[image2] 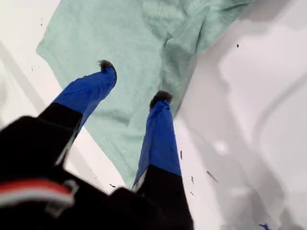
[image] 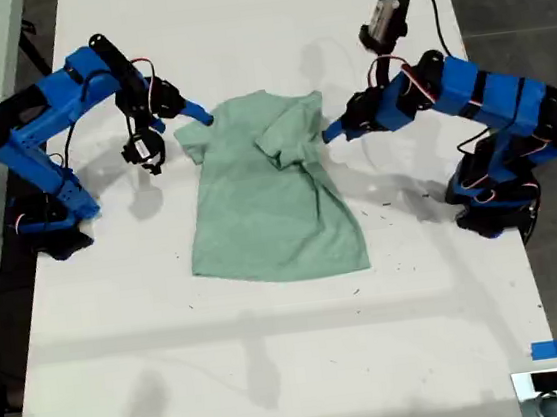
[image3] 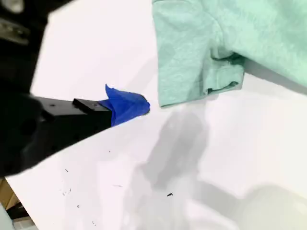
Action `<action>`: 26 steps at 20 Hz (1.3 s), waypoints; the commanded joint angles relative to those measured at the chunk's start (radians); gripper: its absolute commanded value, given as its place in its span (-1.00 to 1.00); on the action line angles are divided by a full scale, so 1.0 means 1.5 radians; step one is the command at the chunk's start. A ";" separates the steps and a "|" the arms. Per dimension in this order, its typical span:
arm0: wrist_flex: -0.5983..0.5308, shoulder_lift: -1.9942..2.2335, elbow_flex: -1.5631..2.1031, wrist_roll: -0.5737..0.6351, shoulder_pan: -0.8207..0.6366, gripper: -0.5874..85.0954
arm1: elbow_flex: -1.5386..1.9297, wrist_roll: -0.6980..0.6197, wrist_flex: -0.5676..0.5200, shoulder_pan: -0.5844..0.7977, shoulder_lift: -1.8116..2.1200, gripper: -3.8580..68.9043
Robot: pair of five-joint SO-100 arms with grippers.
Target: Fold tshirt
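The white table (image: pixel 275 350) carries black specks. The mint tshirt (image: pixel 262 195) lies at its centre. In the exterior view, my first gripper (image2: pixel 134 81) is spread at the shirt's 2 o'clock. My second gripper (image3: pixel 129 105) is at 10 o'clock; whether it is open or closed I cannot tell.

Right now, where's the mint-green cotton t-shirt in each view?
Exterior view: mint-green cotton t-shirt at the picture's centre.
First wrist view: spread beneath my first gripper.
Second wrist view: one sleeve just beyond my second gripper.
Shared landmark: the white table under it.
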 commanded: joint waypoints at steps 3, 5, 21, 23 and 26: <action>-0.077 -0.141 -0.040 0.020 -0.047 -0.10 | 0.019 0.015 -0.019 -0.007 0.060 -0.47; -0.108 -0.190 -0.041 0.026 -0.065 -0.11 | 0.041 0.022 -0.019 -0.012 0.087 -0.48; 0.030 -0.253 -0.225 -0.017 -0.064 -0.98 | 0.233 0.062 -0.013 -0.001 0.307 -0.52; 0.079 -0.225 -0.291 -0.013 -0.059 -0.98 | 0.235 0.063 -0.001 0.000 0.321 -0.53; 0.080 -0.232 -0.407 -0.005 0.008 -0.98 | 0.241 0.062 0.018 0.007 0.344 -0.54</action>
